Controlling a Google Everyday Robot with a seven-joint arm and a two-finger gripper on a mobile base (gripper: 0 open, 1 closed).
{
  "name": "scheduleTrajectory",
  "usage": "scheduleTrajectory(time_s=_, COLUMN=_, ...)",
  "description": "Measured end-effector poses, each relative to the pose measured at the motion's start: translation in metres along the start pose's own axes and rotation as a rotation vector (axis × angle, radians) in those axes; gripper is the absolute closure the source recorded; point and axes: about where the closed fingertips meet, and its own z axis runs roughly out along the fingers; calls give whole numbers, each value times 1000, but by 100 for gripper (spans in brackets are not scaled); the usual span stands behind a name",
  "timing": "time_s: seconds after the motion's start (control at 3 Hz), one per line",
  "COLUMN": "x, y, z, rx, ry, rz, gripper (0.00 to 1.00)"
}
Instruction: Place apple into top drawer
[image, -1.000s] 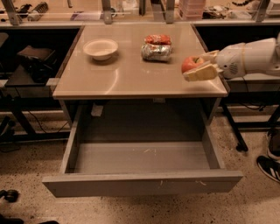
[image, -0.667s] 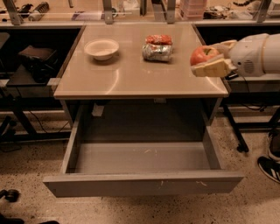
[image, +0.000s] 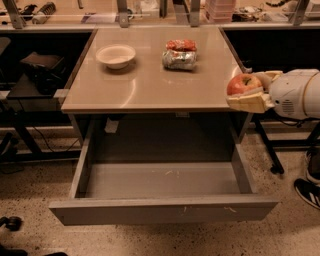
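The red apple (image: 243, 84) with a yellowish patch is held in my gripper (image: 248, 91), which is shut on it at the table's right front corner, above the right edge. The white arm reaches in from the right. The top drawer (image: 165, 209) is pulled wide open below the table, grey and shallow, with nothing large inside. The apple is above and to the right of the drawer's right side wall.
A tan table (image: 150, 85) carries a white bowl (image: 116, 55) at the back left and a red-and-silver foil snack bag (image: 180, 54) at the back middle. Dark shelving stands on the left. A shoe (image: 307, 192) is on the floor at the right.
The gripper with the apple has moved right and toward the front, from over the table's right part to its right front corner.
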Motion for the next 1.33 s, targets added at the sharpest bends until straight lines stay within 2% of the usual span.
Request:
scheduleTrajectory(time_s=0.33, x=0, y=0, z=1, rx=-1, ry=0, rz=-1, gripper=100)
scheduleTrajectory(time_s=0.67, x=23, y=29, z=33, rx=-45, ry=15, rz=-4, gripper=100)
scheduleTrajectory(time_s=1.33, x=106, y=105, z=123, rx=-169, ry=68, rz=36, gripper=100)
